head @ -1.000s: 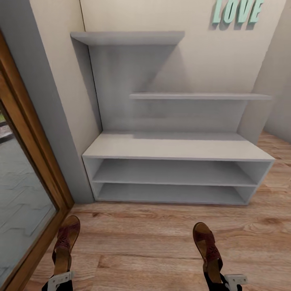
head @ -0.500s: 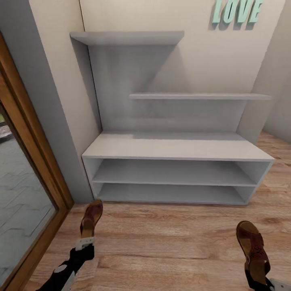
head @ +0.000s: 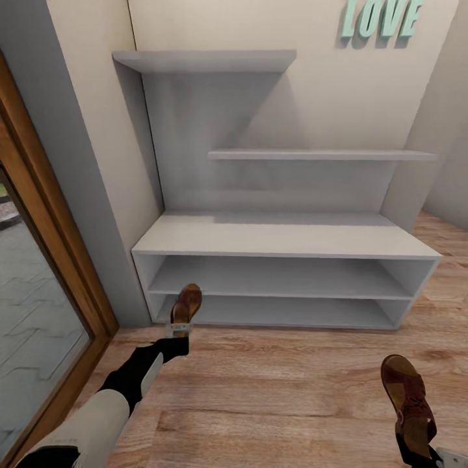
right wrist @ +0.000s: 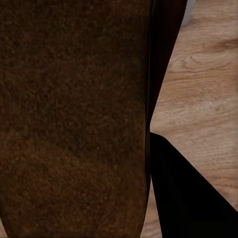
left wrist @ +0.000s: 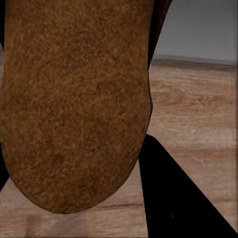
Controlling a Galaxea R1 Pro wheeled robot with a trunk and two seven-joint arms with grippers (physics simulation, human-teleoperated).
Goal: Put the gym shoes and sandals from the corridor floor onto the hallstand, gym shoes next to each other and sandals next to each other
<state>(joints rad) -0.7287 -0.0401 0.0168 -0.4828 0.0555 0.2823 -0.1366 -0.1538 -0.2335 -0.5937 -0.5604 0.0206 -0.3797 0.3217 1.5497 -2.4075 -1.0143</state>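
L arm stretched fwd, left gripper [head: 179, 328] clamped on a sandal [head: 187, 303]; right gripper [head: 416, 448] low at frame edge, gripping the other sandal [head: 405, 393].

Rough suede-like sandal footbed [left wrist: 74, 99], wood-grain floor [head: 273, 390]

I see mint LOVE letters [head: 382, 18] on the cream wall [head: 338, 97], a wood-framed glass door [head: 39, 325] alongside.

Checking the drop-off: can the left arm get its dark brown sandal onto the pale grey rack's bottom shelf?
Probably yes: the dark brown sandal in the left gripper is already at the open front of the rack's bottom shelf.
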